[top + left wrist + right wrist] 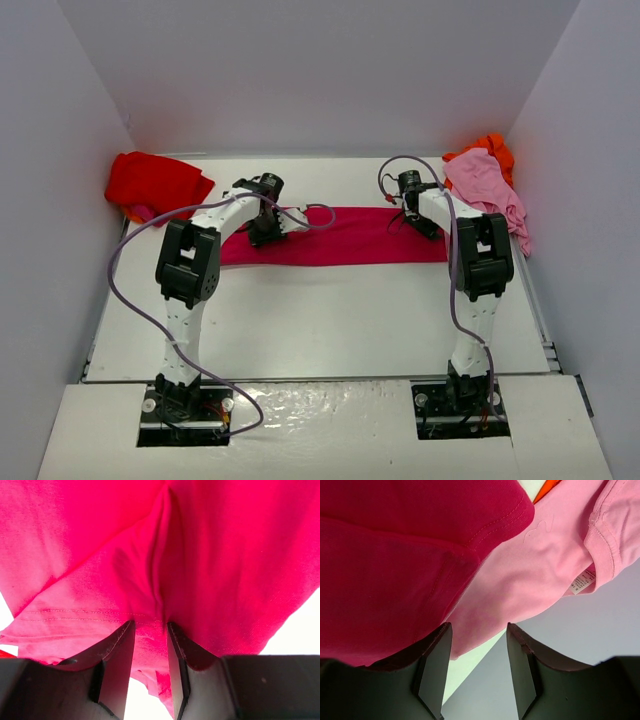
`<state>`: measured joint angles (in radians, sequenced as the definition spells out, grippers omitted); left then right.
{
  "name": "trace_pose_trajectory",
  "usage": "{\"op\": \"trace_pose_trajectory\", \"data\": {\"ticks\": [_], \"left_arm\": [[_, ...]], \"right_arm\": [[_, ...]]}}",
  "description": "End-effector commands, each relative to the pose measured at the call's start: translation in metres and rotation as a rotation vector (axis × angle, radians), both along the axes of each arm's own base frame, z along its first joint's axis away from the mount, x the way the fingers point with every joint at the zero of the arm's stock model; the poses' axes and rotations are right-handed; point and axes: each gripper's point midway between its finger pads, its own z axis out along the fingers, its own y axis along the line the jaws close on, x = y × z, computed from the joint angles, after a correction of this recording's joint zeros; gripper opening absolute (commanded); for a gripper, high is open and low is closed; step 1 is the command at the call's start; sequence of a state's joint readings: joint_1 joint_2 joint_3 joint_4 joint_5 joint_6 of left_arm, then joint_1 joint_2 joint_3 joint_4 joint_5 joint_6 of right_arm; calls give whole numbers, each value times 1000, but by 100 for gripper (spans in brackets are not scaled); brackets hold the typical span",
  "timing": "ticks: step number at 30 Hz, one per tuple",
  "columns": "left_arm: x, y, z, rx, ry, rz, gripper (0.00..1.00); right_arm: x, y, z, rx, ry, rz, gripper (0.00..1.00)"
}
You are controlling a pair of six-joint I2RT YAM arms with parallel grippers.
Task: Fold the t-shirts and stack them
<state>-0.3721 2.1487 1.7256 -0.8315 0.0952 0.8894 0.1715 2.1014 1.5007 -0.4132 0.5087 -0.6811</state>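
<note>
Nearest my bases, the white tabletop (330, 320) lies bare in a broad strip from its near edge up to the crimson t-shirt (340, 238), so there is free room on this side for both arms. The crimson t-shirt lies as a long, flat band across the middle of the tabletop, its long edges running left to right. My left gripper (150, 625) is down on the left part of the band. Its fingers stand narrowly apart with a raised pucker of crimson cloth running into the gap, and I cannot tell whether they pinch it. My right gripper (479, 626) is at the band's right end, with its fingers spread and nothing between them. The folded crimson edge lies against its left finger. Just beyond it the pink t-shirt (485, 190) is heaped at the back right, its label (582, 581) showing, with the orange t-shirt (492, 148) behind it. The red t-shirt (150, 183) sits bunched in the back left corner. Pale walls (320, 80) close in the left, right and far edges.
</note>
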Motion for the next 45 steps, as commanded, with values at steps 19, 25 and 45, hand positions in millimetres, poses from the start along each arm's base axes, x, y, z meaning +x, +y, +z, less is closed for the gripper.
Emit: {"op": "trace_pose_trajectory", "data": {"ticks": [19,25,45], "left_arm": [[48,-16,46,-33,-250,29,0],[64,-26,70,-22,-325,12,0],[155,-102,59,-19,-595,-2,42]], "right_arm": [[-2,-1,20,6,-50,-5,46],[-1,-1,17,6,-48,-6,46],[3,-2,9,-26,-35,-19,47]]}}
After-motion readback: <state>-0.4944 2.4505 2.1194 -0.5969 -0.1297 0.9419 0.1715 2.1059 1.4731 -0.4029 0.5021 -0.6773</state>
